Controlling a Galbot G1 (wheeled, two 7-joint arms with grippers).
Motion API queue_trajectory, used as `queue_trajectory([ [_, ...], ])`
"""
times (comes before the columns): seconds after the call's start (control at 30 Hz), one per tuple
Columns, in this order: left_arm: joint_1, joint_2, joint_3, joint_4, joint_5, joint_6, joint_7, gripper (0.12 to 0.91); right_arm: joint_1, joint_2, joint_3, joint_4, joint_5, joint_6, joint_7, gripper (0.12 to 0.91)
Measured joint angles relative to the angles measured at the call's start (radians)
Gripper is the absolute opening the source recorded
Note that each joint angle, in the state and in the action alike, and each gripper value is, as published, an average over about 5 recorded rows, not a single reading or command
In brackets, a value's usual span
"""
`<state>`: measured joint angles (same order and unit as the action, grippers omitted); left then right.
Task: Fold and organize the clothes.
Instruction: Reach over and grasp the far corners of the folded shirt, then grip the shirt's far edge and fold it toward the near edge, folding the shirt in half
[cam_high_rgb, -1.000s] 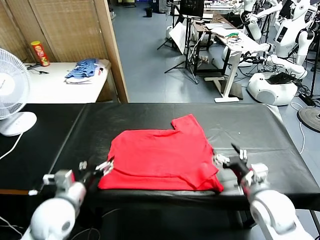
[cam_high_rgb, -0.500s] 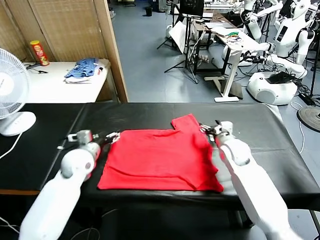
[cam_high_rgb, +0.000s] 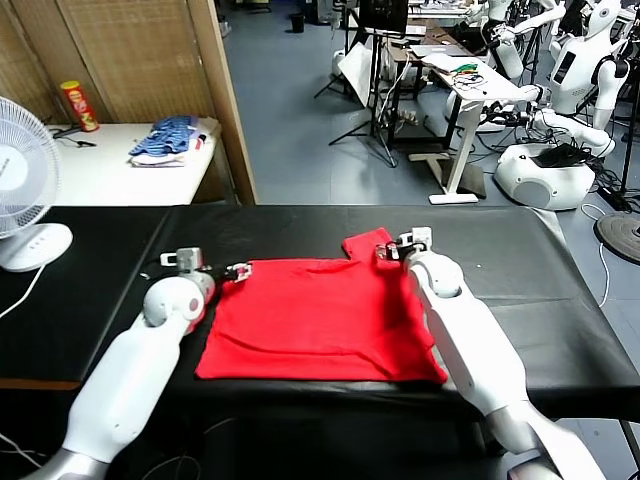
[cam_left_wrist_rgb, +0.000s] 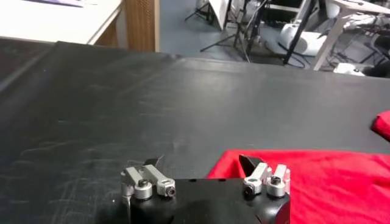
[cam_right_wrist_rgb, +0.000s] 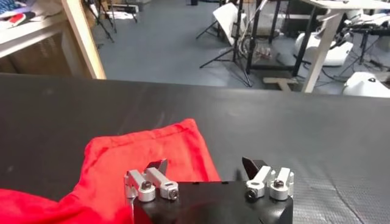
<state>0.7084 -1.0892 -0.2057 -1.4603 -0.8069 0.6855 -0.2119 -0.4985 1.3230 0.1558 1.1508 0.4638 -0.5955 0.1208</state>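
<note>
The red T-shirt (cam_high_rgb: 325, 315) lies flat on the black tabletop (cam_high_rgb: 520, 260), the left hand (cam_high_rgb: 240, 271) at its far-left corner and the right hand (cam_high_rgb: 388, 251) over its sleeve, both with fingers apart.

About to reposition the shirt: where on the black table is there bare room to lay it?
Bare black table runs from the red T-shirt to the right edge, along the far edge behind it, and left toward the fan base. It is crowded at the shirt's far corners: left tool and right tool, both open.
</note>
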Motion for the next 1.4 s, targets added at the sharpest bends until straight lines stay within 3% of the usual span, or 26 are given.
queue_trajectory([
  [0.1,0.003,-0.006,0.003,-0.004,0.008,-0.006,0.01,0.54,-0.002,0.003,0.003,-0.003,-0.006,0.004,-0.006,0.527],
  [0.27,0.004,-0.014,0.008,0.0,0.033,-0.021,0.023,0.255,-0.014,0.007,0.016,0.004,0.003,0.023,-0.008,0.214],
  [0.37,0.003,-0.02,0.006,0.006,0.044,-0.035,0.023,0.145,-0.028,0.005,0.028,0.018,0.033,0.055,-0.008,0.123],
  [0.53,0.013,-0.024,-0.011,-0.011,0.051,-0.055,0.016,0.125,-0.066,-0.017,0.049,0.087,0.099,0.085,-0.023,0.122],
  [0.83,0.102,0.016,-0.071,-0.177,0.055,-0.058,0.002,0.125,-0.233,-0.122,0.088,0.369,0.188,0.02,0.004,0.122],
  [1.0,0.214,0.044,-0.113,-0.316,0.067,-0.06,0.002,0.125,-0.335,-0.195,0.11,0.523,0.195,-0.019,-0.027,0.122],
  [1.4,0.48,0.09,-0.204,-0.58,0.147,-0.064,-0.011,0.125,-0.542,-0.315,0.162,0.749,0.191,-0.128,-0.003,0.122],
])
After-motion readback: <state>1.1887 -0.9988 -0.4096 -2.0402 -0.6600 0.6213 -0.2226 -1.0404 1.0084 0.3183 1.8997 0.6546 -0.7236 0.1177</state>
